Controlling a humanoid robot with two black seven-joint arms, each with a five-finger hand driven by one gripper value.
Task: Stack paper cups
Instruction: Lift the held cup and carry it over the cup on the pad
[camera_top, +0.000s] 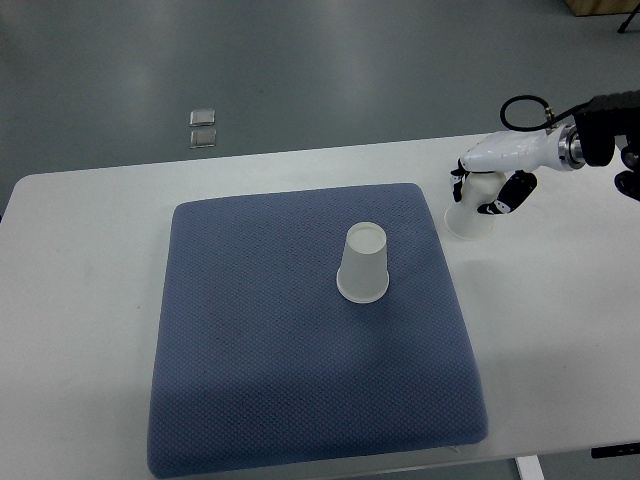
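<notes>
White and black, my right hand (487, 190) has its fingers (518, 192) curled around a white paper cup (468, 222), which is held above the white table (560, 330) just beside the right edge of the blue pad (260, 380). This cup is upside down, its long axis vertical, wide rim downward. A second paper cup (363, 263) stands inverted too near the middle of the pad, flat bottom upward, leaning slightly in my view.
</notes>
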